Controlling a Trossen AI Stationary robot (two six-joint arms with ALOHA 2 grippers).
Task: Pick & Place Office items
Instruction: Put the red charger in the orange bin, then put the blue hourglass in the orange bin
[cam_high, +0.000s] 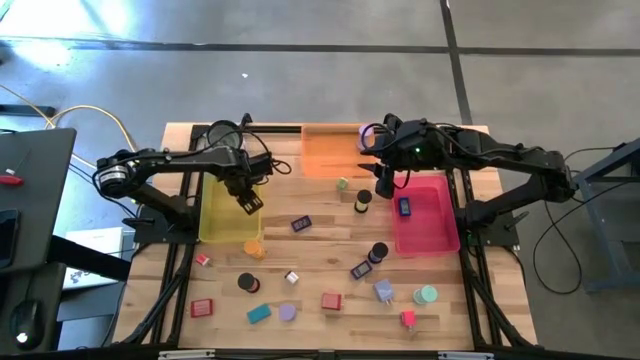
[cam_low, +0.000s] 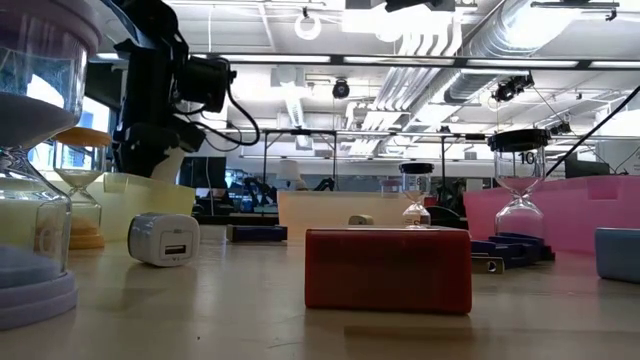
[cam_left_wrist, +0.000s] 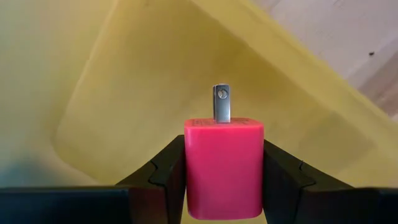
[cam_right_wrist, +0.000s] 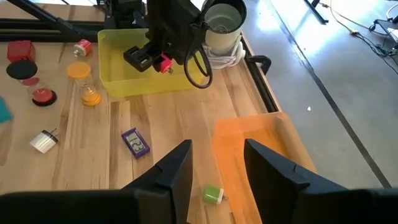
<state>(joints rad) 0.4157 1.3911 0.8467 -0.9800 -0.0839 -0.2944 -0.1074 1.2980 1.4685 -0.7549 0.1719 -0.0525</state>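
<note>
Red plastic plug-in charger block (cam_left_wrist: 224, 167) with metal prong is clamped in your left gripper (cam_left_wrist: 224, 180), hanging over the translucent yellow tray (cam_left_wrist: 124, 93). Lower before letting go so it doesn't bounce out. Right gripper (cam_right_wrist: 216, 163) empty, fingers apart, above the orange tray (cam_right_wrist: 261, 149).

The wooden table (cam_high: 320, 262) has three see-through trays on it: the orange tray (cam_high: 325, 152) sits at the back middle, the yellow tray (cam_high: 222, 215) is off to its left and nearer the front, and the pink tray (cam_high: 430, 225) is to its right. There's a coil of white cable (cam_right_wrist: 225, 55) on the table just behind the yellow tray.
</note>
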